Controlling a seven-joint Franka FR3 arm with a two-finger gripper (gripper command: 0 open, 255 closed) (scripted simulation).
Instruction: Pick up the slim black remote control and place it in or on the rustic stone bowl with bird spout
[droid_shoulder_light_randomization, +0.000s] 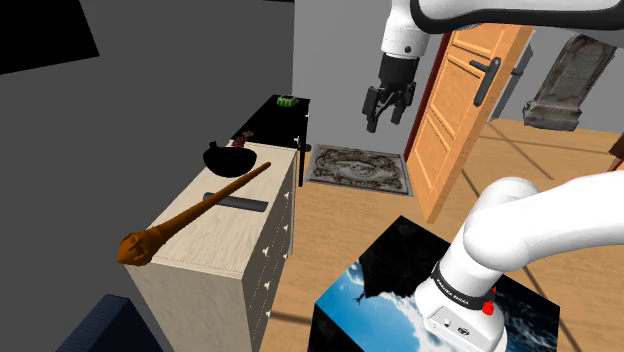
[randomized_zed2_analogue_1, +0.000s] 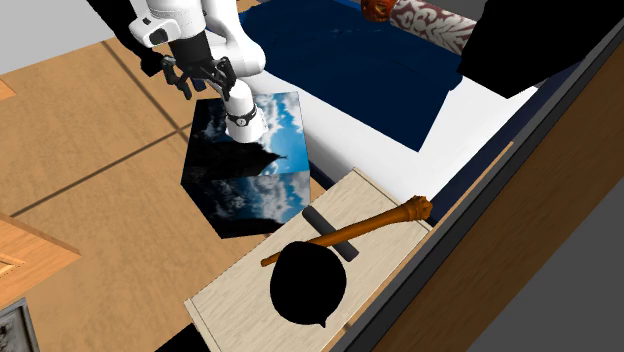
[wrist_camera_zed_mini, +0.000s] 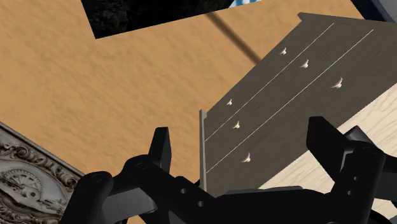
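A slim dark remote lies flat on the pale dresser top, partly under a long brown wooden club. In the second exterior view the remote lies under the club, beside the dark bowl. The dark bowl stands at the dresser's far end. My gripper hangs open high in the air above the wooden floor, to the shoulder view's right of the dresser, holding nothing. It also shows open in the second exterior view and the wrist view.
The dresser's drawer front with small knobs faces the floor. An ornate grey mat lies before an open orange door. A low black table stands beyond the dresser. My stand carries a sky picture.
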